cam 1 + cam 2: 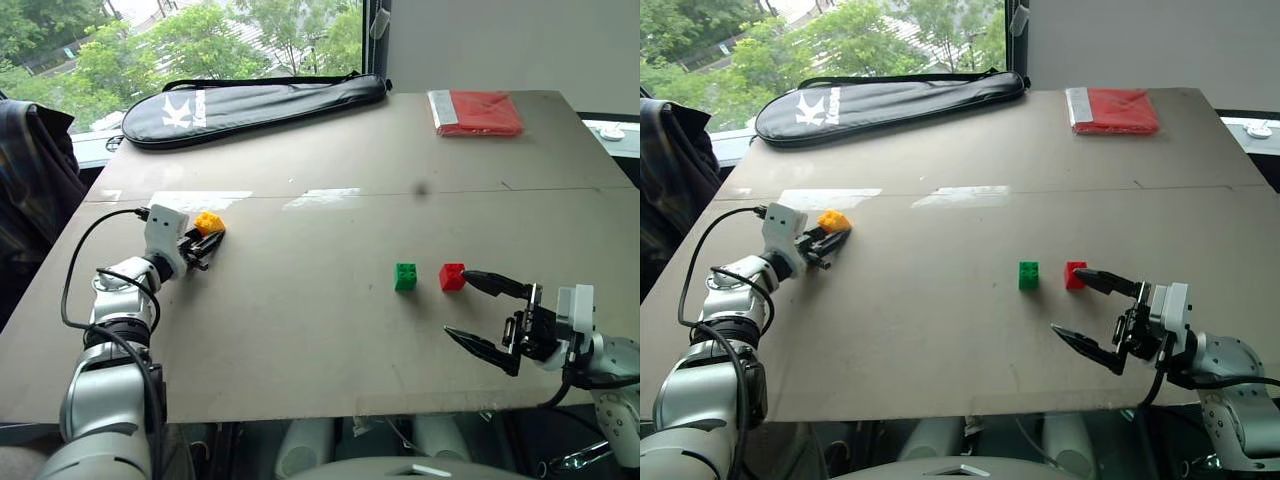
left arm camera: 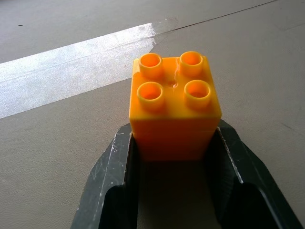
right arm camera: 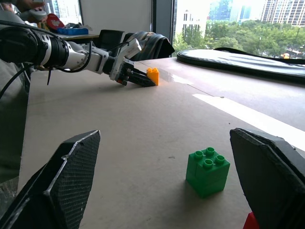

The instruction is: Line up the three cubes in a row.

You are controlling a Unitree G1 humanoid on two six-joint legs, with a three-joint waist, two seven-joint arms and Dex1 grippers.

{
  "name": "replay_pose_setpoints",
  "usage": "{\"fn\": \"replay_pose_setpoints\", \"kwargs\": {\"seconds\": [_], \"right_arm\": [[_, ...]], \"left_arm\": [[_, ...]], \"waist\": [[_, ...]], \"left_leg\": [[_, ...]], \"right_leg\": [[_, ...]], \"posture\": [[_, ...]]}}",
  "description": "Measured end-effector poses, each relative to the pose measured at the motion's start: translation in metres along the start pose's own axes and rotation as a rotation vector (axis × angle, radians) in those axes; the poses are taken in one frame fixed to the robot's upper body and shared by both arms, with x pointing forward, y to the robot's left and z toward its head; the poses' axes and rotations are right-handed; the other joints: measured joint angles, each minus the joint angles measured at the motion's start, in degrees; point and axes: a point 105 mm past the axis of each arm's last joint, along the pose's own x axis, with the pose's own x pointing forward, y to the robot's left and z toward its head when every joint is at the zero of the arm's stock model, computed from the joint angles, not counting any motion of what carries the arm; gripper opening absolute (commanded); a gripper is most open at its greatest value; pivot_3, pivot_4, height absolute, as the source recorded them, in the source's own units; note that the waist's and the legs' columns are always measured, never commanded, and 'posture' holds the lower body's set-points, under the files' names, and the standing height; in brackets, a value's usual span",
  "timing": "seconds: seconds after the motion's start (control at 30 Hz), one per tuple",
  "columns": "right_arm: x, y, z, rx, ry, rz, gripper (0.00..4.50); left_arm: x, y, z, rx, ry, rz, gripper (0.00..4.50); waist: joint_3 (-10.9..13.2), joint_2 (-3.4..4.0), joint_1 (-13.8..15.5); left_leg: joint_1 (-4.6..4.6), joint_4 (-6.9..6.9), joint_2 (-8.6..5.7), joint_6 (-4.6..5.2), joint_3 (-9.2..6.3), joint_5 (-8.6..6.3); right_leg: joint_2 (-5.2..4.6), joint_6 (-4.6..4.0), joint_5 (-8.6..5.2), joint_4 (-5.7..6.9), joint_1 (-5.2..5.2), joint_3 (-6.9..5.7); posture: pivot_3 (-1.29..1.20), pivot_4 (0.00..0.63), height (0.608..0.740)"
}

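Bright window daylight glares off the table [image 1: 330, 330] tape (sharp focus throughout).

Left hand [image 1: 205, 243] clamped; right hand [image 1: 480, 312] spread wide.

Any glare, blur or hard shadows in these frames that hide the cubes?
Head views: a bright window reflection streaks the table beside the yellow cube; cubes stay legible. Left wrist view: the same glare band, cube sharp. Right wrist view: near fingers soft, green cube crisp.

Silver arms, black cables, black fingers
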Motion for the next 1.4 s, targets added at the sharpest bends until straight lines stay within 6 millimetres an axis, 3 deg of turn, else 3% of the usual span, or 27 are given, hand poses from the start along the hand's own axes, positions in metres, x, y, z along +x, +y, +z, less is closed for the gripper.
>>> {"fn": "replay_pose_setpoints", "kwargs": {"seconds": [0.3,0.37,0.5,0.6,0.83,1.1,1.4], "right_arm": [[-0.002,0.003,-0.001,0.021,-0.001,-0.003,4.5],[-0.003,0.004,-0.001,0.024,-0.003,-0.003,4.5],[-0.005,0.006,-0.004,0.034,0.004,-0.003,4.5],[-0.007,0.008,-0.005,0.033,0.007,-0.005,4.5],[-0.011,0.015,-0.01,0.035,0.019,-0.049,4.5],[-0.011,0.02,-0.01,0.015,0.01,-0.1,4.5],[-0.011,0.02,-0.009,0.0,0.012,-0.113,4.5]], "left_arm": [[0.001,-0.01,0.005,0.056,-0.017,-0.099,1.25],[0.005,-0.028,0.008,0.064,-0.043,-0.213,1.25],[0.016,-0.119,0.022,0.142,-0.112,-0.714,1.25],[0.012,-0.165,0.026,0.216,-0.116,-0.953,1.25],[0.012,-0.213,0.031,0.349,-0.089,-1.189,1.25],[0.019,-0.222,0.033,0.413,-0.085,-1.214,1.25],[0.033,-0.228,0.035,0.502,-0.133,-1.129,1.25]], "waist": [[0.0,0.01,0.1],[0.0,-0.01,0.2],[0.0,-0.05,0.3],[0.1,-0.1,-0.1],[0.1,-0.2,-0.5],[0.1,-0.22,0.0],[0.1,-0.24,0.1]], "left_leg": [[-0.04,0.0,-0.05,0.01,0.07,0.0],[-0.08,0.0,-0.1,0.01,0.04,0.0],[-0.22,0.06,-0.19,0.01,0.03,-0.01],[-0.23,0.04,-0.17,0.03,0.02,-0.02],[-0.23,0.01,0.03,0.03,0.03,-0.02],[-0.21,0.03,0.03,0.04,0.03,-0.02],[-0.07,0.09,0.03,0.05,0.01,0.0]], "right_leg": [[-0.05,0.0,0.0,-0.03,-0.01,0.08],[-0.07,0.0,0.0,-0.03,-0.01,0.07],[-0.14,-0.22,0.12,-0.1,-0.02,0.05],[-0.12,-0.23,0.12,-0.11,-0.04,0.07],[0.1,-0.01,-0.02,-0.11,-0.09,0.03],[0.1,0.0,-0.03,-0.12,-0.08,0.09],[0.09,-0.07,-0.05,-0.11,0.05,0.11]], "posture": [[0.0,0.15,0.701],[0.0,0.15,0.701],[0.0,0.15,0.701],[0.0,0.15,0.701],[0.0,0.15,0.701],[0.0,0.15,0.701],[0.0,0.15,0.701]]}}
